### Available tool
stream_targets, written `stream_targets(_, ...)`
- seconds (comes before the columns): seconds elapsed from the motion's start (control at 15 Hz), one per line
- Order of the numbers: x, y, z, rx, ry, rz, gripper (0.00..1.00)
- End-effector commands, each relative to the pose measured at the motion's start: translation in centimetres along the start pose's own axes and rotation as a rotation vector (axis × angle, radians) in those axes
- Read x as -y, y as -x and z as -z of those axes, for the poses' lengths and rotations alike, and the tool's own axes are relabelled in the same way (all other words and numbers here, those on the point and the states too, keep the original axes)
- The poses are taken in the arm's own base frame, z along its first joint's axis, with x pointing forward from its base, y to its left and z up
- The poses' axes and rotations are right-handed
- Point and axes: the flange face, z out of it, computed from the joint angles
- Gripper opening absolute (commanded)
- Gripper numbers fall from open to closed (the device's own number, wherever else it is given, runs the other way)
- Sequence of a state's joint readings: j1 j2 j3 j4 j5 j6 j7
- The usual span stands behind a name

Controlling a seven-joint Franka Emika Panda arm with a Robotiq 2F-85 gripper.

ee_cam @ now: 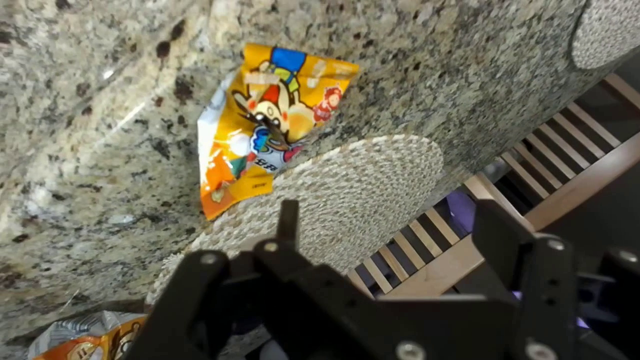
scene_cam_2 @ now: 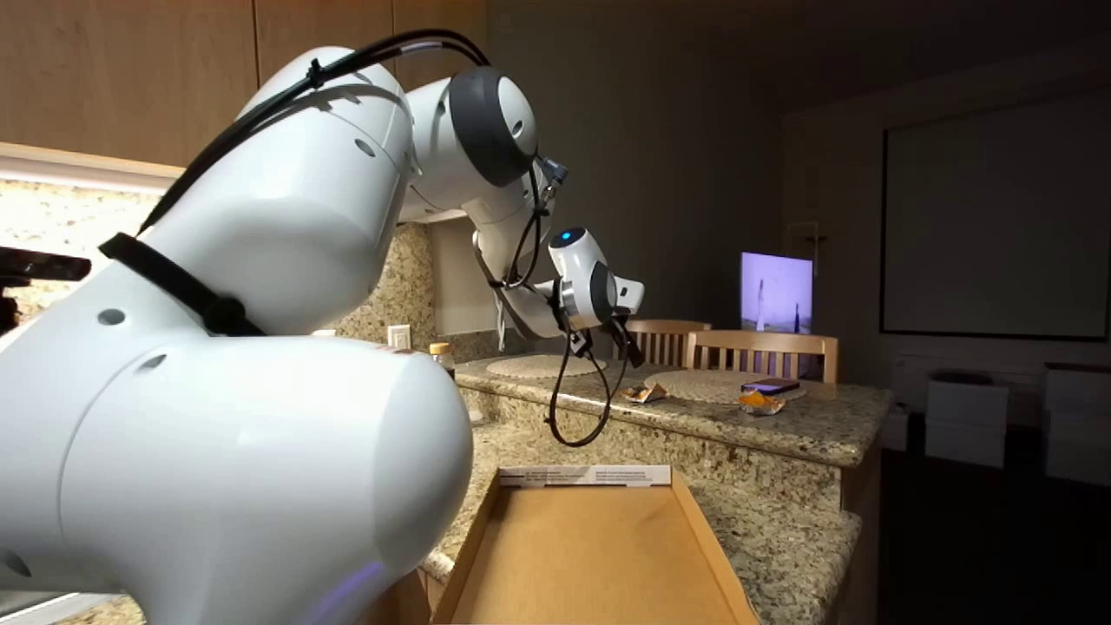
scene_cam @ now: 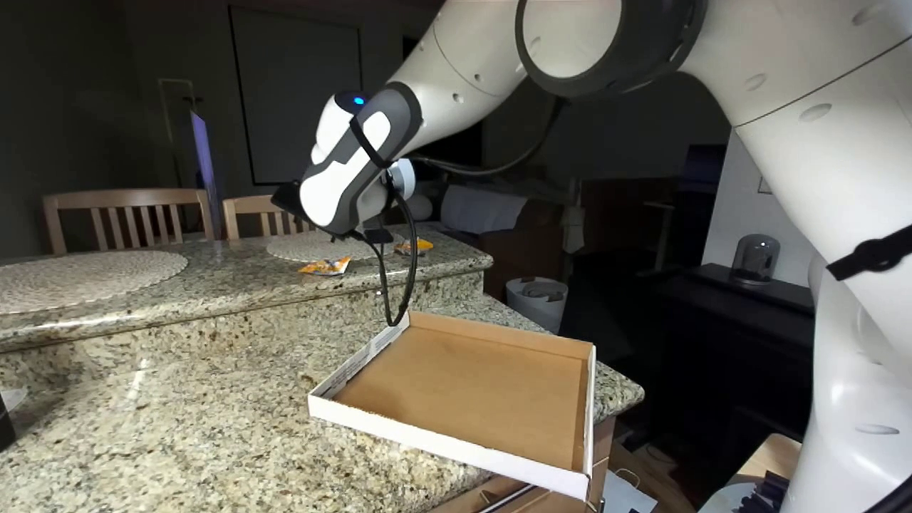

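Wrist view: the pincer [ee_cam: 386, 215] gapes wide, clear of a crinkled, glossy orange packet [ee_cam: 270, 127] lying on the speckled granite counter [ee_cam: 140, 215] at a rounded, coarsely braided mat's [ee_cam: 355, 195] edge.

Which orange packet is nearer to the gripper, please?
The packet shown whole in the wrist view; the other packet, cut off at the bottom, lies farther.

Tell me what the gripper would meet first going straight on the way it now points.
The gripper would probably meet the woven placemat first; depth is unclear, so the yellow-orange packet beside it or the granite counter can't be ruled out.
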State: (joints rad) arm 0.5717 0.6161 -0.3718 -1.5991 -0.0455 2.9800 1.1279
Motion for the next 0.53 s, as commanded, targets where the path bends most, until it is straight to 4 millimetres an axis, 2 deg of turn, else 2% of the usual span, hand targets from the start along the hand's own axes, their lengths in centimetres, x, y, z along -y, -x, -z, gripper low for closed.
stream_targets(0.0, 0.1, -1.9, 6.4, 0.077, 0.119, 0.049, 1.00)
stream_targets(0.2, -0.7, -3.5, 11.7, 0.169, 0.252, 0.109, 1.00)
stream_targets(0.47, -3.7, -4.7, 18.9, 0.198, 0.473, 0.235, 1.00)
